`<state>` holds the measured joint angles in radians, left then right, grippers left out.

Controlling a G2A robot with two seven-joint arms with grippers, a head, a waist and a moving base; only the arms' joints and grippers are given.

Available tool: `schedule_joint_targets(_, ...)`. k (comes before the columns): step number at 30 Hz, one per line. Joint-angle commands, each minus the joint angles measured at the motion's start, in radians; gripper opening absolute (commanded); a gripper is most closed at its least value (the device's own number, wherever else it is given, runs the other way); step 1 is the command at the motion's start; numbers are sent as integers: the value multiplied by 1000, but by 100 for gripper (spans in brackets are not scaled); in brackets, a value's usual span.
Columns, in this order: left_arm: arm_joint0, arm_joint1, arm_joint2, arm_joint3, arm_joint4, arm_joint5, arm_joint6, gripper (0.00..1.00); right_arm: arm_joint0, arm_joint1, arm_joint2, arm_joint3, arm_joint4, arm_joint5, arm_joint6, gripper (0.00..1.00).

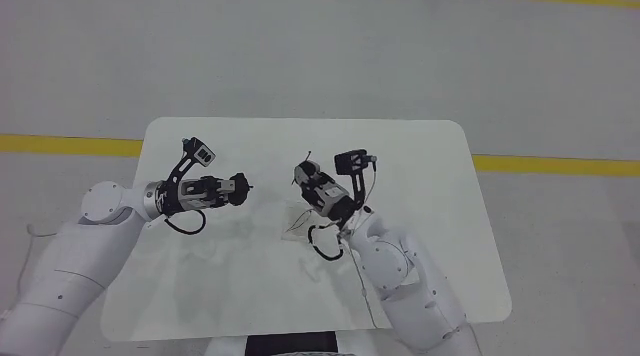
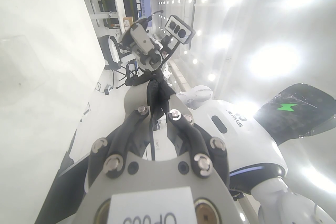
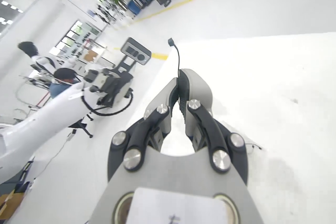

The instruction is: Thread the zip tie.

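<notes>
2 sets of jaws hang over the table (image 1: 430, 256), near each other but apart. The right jaws are clenched on the black zip tie (image 3: 179, 61), whose strap sticks out past their tips and ends in a small square head. The left jaws are clenched too. A thin black strand (image 2: 152, 135) runs back between them, too unclear to identify.

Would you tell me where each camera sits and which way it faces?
Top: overhead, facing down at the table; the left gripper and right gripper show, pointing at each other.
Left wrist: behind the left gripper, facing along it toward the right gripper.
Right wrist: behind the right gripper, shut on the zip tie, facing the left gripper and table.
Shared: each wrist view shows the other gripper.
</notes>
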<state>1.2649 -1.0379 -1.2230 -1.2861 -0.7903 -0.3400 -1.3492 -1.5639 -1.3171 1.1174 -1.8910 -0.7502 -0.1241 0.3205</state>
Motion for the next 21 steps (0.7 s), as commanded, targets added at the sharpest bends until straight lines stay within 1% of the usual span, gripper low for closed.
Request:
schedule_joint_targets(1, 0, 0, 0, 0, 0, 0, 0, 0, -10, 0, -3, -2, 16, -34, -48, 0)
schedule_joint_targets(5, 0, 0, 0, 0, 0, 0, 0, 0, -19, -1, -14, -9, 27, -82, -111, 0)
schedule_joint_targets(7, 0, 0, 0, 0, 0, 0, 0, 0, -23, -1, -19, -12, 27, -97, -133, 0)
schedule_joint_targets(21, 0, 0, 0, 0, 0, 0, 0, 0, -23, -1, -19, -12, 27, -97, -133, 0)
